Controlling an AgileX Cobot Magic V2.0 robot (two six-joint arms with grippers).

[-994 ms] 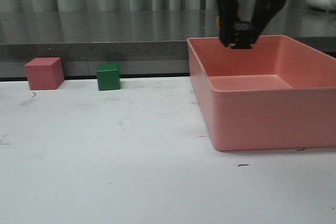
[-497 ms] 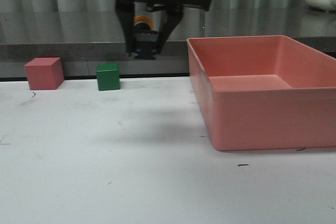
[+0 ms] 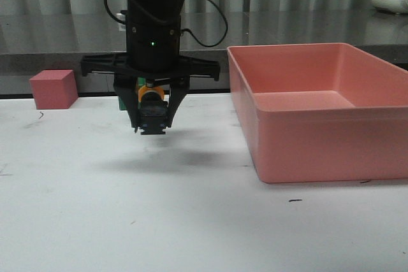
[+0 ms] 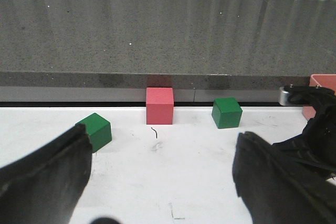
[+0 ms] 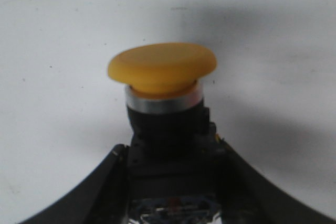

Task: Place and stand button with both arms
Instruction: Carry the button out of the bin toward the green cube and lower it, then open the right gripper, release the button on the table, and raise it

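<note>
White tabletop (image 3: 191,221) lies bare under and in front of the right hand (image 3: 152,128), with the pink bin (image 3: 331,138) off to its side and a pink cube (image 3: 53,88) near the far edge. The right hand hangs just above the surface, clamped on the button (image 5: 164,98) by its black body. The left wrist view shows the left hand (image 4: 157,182) spread wide, gripping nothing, and two green cubes (image 4: 227,113) mostly hidden in the front view.

right arm (image 3: 153,30) moved left from bin, lowered, carrying button (image 3: 151,101)
</note>
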